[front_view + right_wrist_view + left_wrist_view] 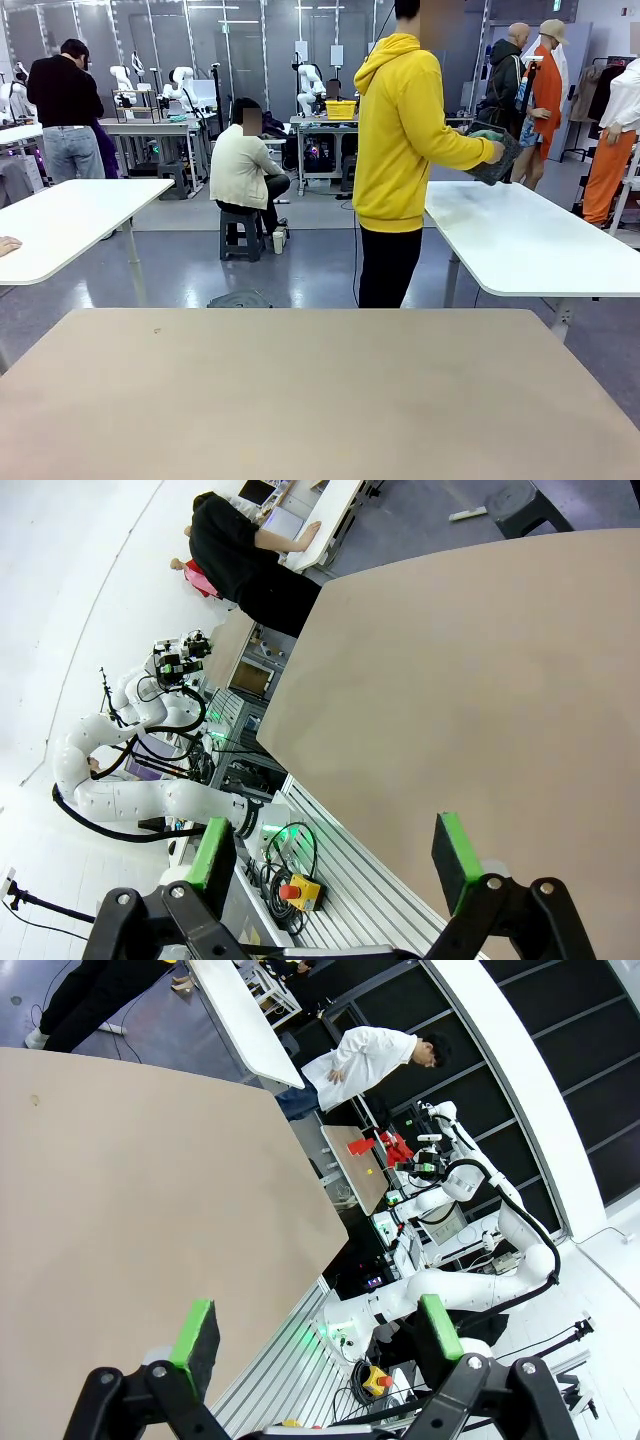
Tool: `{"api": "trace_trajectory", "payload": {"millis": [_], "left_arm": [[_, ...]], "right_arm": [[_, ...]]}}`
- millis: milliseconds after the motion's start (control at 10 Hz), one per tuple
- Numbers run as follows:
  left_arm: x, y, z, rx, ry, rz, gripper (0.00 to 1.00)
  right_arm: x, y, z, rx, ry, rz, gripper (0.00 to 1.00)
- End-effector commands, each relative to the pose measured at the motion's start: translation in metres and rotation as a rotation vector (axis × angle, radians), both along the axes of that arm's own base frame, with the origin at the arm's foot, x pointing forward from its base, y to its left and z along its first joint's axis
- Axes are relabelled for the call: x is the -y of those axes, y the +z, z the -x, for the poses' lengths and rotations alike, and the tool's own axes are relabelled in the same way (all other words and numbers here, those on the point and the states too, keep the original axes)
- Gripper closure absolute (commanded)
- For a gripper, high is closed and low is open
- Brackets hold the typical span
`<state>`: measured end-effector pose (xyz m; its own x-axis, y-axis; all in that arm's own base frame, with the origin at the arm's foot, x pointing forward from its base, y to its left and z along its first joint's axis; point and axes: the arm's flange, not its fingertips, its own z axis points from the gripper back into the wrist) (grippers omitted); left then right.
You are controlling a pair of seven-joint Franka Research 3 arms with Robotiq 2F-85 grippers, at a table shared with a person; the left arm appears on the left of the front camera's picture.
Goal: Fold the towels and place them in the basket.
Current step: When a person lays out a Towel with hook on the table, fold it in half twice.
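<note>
Beyond the work table (300, 390), off to the right: the basket (493, 158), dark and lattice-sided, is held up just above the near end of a white side table (520, 240) and not set down on it.
Towel: a green towel (486, 136) sits bunched at the top of the basket. Whether a second one lies under it I cannot tell from here.
Hand: the person's hand (497, 150) grips the basket's rim and the basket hangs tilted. To my eye it is being carried, not parked.
Person: the person (405, 130) in a yellow hoodie stands at the far edge of the work table, turned toward the side table and away from the robot.
Tabletop: the beige work table has nothing of the task on it, so the arms have nothing in reach to fold.
Left gripper (318, 1305): its fingers are spread wide with nothing between the green pads (197, 1335), and it hangs over its side edge of the work table.
Right gripper (335, 822): it is likewise spread wide and holds nothing, poised over the opposite edge.
Why so: I'd guess both arms are kept back and open to leave the tabletop free for laying the towel out.
Stage: folding has not begun. The basket and towel would first have to reach the work table.
</note>
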<state>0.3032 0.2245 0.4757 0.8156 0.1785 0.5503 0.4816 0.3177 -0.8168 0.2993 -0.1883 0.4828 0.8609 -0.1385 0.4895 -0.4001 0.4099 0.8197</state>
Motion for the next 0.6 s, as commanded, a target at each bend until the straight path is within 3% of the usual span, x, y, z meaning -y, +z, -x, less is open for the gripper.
{"api": "trace_trajectory", "payload": {"millis": [0,500], "left_arm": [[-0.0009,0.0003,0.0006,0.008,-0.009,0.011,0.0],[-0.0009,0.0003,0.0006,0.008,-0.009,0.011,0.0]], "right_arm": [[0.001,0.0002,0.0006,0.013,0.005,0.0,0.0],[0.001,0.0002,0.0006,0.013,0.005,0.0,0.0]]}}
